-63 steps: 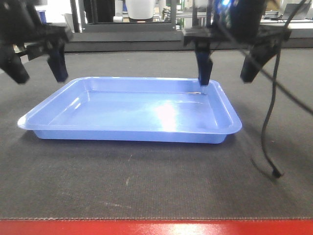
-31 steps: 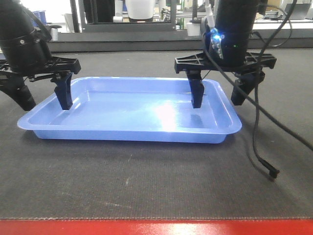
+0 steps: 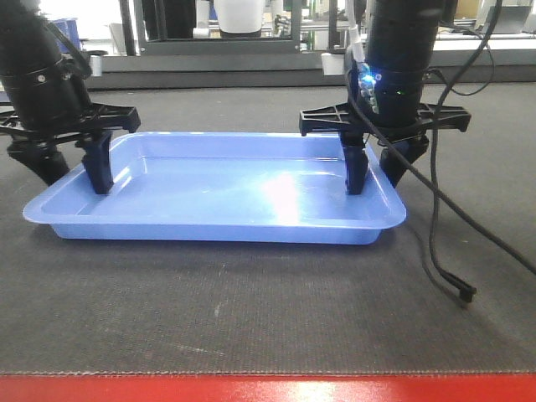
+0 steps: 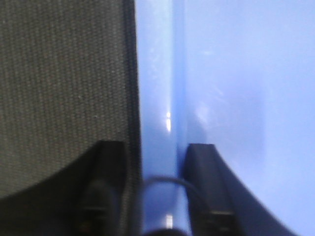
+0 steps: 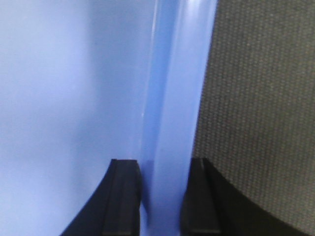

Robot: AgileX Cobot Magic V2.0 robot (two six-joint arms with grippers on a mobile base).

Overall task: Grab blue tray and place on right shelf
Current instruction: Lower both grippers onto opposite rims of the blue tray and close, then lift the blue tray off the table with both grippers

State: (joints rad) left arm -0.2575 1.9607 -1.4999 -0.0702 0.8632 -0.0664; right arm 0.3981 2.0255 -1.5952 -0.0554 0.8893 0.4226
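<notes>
The blue tray [image 3: 218, 188] lies flat on the dark mat. My left gripper [image 3: 74, 167] straddles its left rim [image 4: 155, 123], one finger inside the tray and one outside. A thin strip of mat shows between the outer finger [image 4: 106, 187] and the rim, so it is still open. My right gripper [image 3: 374, 167] straddles the right rim [image 5: 172, 98]. Its inner finger [image 5: 123, 196] is against the wall and its outer finger [image 5: 202, 196] against the rim edge, so it is shut on the tray. The right shelf is out of view.
A loose black cable [image 3: 444, 251] hangs from the right arm and rests on the mat beside the tray. The table's red front edge [image 3: 268, 389] runs along the bottom. Metal frames and clutter [image 3: 218, 33] stand behind the table.
Both grippers came down over the tray's short rims and narrowed their fingers, the right one more. The tray slid a little to the left.
</notes>
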